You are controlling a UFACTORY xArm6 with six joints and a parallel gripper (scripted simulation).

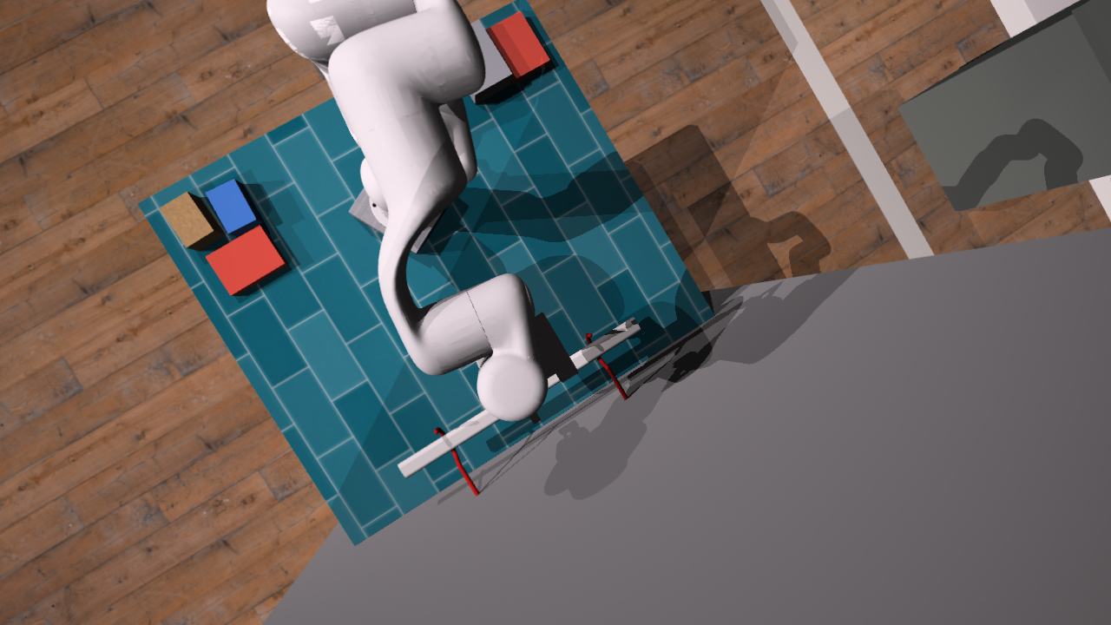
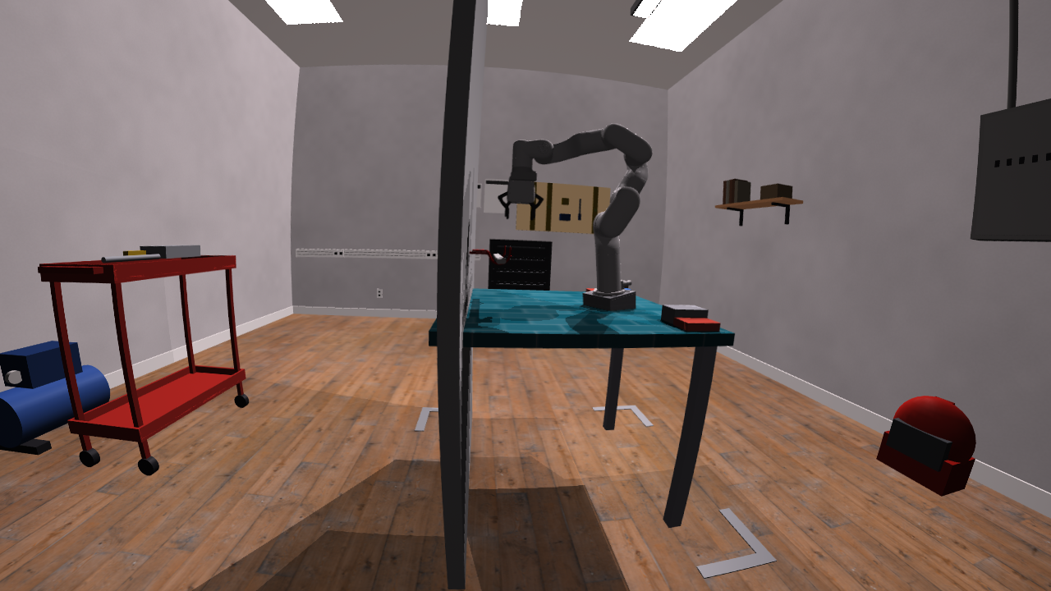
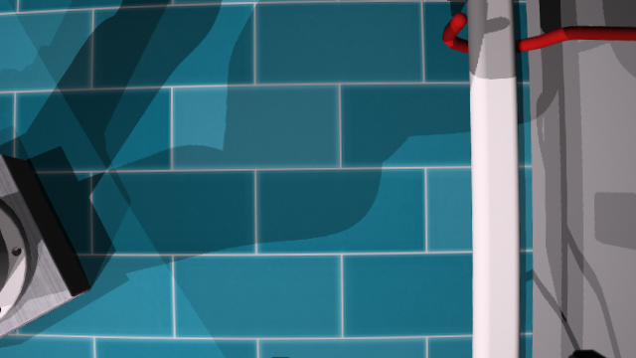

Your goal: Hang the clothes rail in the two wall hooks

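The white clothes rail (image 1: 423,458) (image 3: 494,199) lies across the two red wall hooks, the near one (image 1: 466,476) and the far one (image 1: 614,380) (image 3: 571,35), close along the grey wall panel (image 1: 738,466) (image 3: 586,149). In the side view its end (image 2: 499,257) shows on a hook beside the panel. My gripper (image 2: 521,208) is open and empty. It hangs well above the rail, a little off the wall. In the overhead view the arm's wrist hides its fingers. The wrist view shows no fingers, but it does show the rail's hooked end and the table below.
On the teal tiled table (image 1: 311,349) stand a red block (image 1: 245,259), a blue block (image 1: 230,205) and a tan block (image 1: 187,219) at one corner, and a grey block and a red block at another. The robot base (image 3: 30,249) shows at the wrist view's left.
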